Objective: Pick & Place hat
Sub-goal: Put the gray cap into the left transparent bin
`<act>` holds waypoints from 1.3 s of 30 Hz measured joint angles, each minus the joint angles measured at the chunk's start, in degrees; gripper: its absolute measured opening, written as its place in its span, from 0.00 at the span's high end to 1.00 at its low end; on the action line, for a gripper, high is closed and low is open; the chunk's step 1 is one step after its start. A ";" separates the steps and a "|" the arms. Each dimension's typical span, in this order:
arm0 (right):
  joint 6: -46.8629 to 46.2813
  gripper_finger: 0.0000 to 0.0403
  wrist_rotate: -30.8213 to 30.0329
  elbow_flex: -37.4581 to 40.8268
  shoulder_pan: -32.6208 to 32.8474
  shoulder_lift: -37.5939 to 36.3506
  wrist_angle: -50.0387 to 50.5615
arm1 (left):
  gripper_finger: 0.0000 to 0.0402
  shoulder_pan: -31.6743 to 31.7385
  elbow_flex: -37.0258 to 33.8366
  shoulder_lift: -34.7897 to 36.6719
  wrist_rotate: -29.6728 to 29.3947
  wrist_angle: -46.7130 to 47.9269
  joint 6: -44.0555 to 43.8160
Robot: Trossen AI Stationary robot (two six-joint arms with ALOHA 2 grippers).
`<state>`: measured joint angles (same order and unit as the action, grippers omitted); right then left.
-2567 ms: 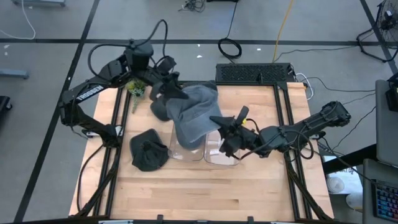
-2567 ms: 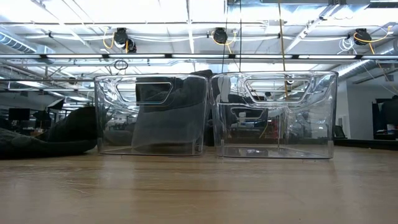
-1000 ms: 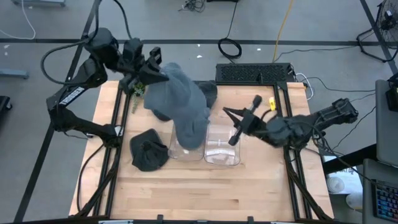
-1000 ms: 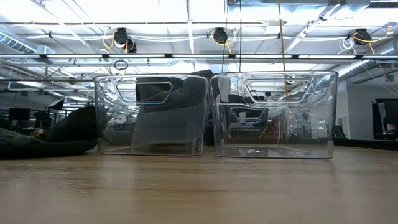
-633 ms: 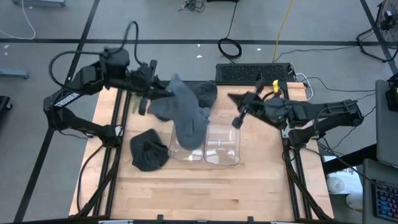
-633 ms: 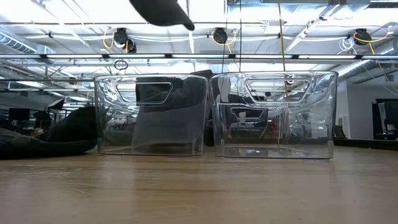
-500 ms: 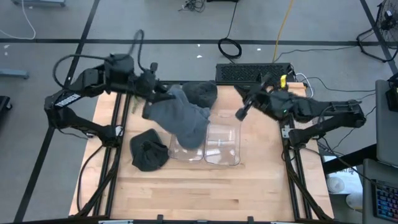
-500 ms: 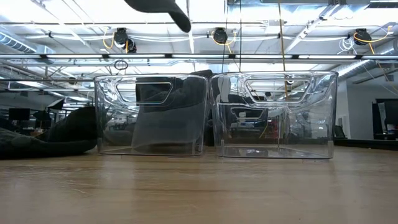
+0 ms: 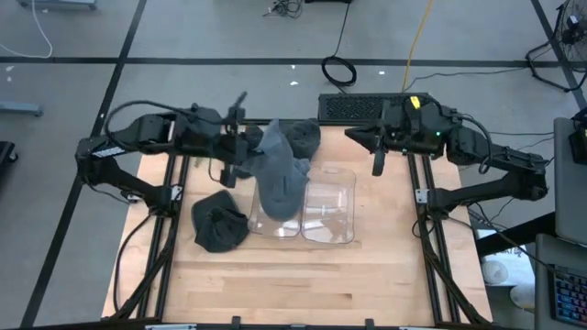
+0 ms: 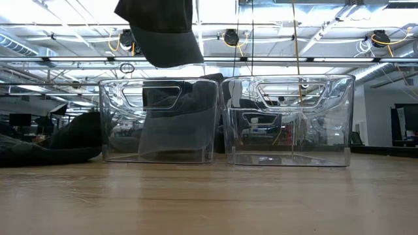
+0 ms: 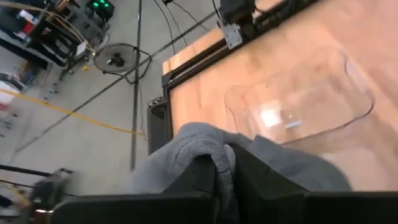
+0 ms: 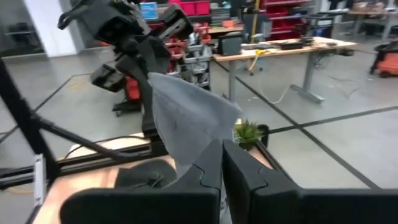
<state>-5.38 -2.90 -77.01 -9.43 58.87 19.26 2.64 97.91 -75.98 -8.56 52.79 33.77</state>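
The left gripper (image 9: 240, 158) has its jaws pinched on a fold of the soft grey brimmed hat (image 9: 277, 179), which is held up in the air. From the jaws the hat hangs away to the right and downward, its long axis sloping into the left clear plastic bin (image 9: 274, 220) on the wooden counter (image 9: 303, 275); its lower end is judged to be just over that bin. The left arm is stretched high from the far left corner. The right gripper (image 9: 376, 156) is held raised near the far right edge, well apart, jaws pressed together.
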 joint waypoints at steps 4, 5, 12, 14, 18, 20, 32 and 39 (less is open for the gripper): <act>-0.17 0.98 1.69 0.00 -1.53 -0.02 1.23 | 0.94 -2.49 -0.07 -1.36 -3.70 0.76 3.81; -0.50 0.97 1.62 0.00 -1.83 -0.05 1.61 | 0.94 -3.05 -0.07 -1.60 -4.55 0.55 4.97; -1.05 0.76 1.69 0.00 -2.95 -0.46 2.96 | 0.94 -6.51 -0.06 -1.75 -7.14 0.84 8.37; -1.06 0.67 1.71 0.00 -2.95 -0.58 2.99 | 0.94 -7.04 0.04 -2.49 -7.60 0.93 7.94; -0.20 0.52 1.69 0.00 -2.93 -1.06 3.05 | 0.94 -9.18 -0.01 -3.78 -7.69 1.12 7.00; 1.65 0.46 1.57 0.00 -2.93 -1.22 3.28 | 0.94 -10.12 0.12 -4.42 -7.84 0.80 7.03; -2.87 0.29 -5.83 0.00 -2.95 -1.53 5.65 | 0.94 -13.58 -0.31 -8.40 -11.04 2.68 3.28; -2.96 0.28 -2.97 0.00 -2.88 -1.53 5.47 | 0.94 -14.26 -4.71 -9.17 -11.63 -0.06 2.62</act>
<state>-8.34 -5.87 -77.01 -12.32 57.34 24.73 -11.62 93.20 -85.14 -20.19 52.73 36.40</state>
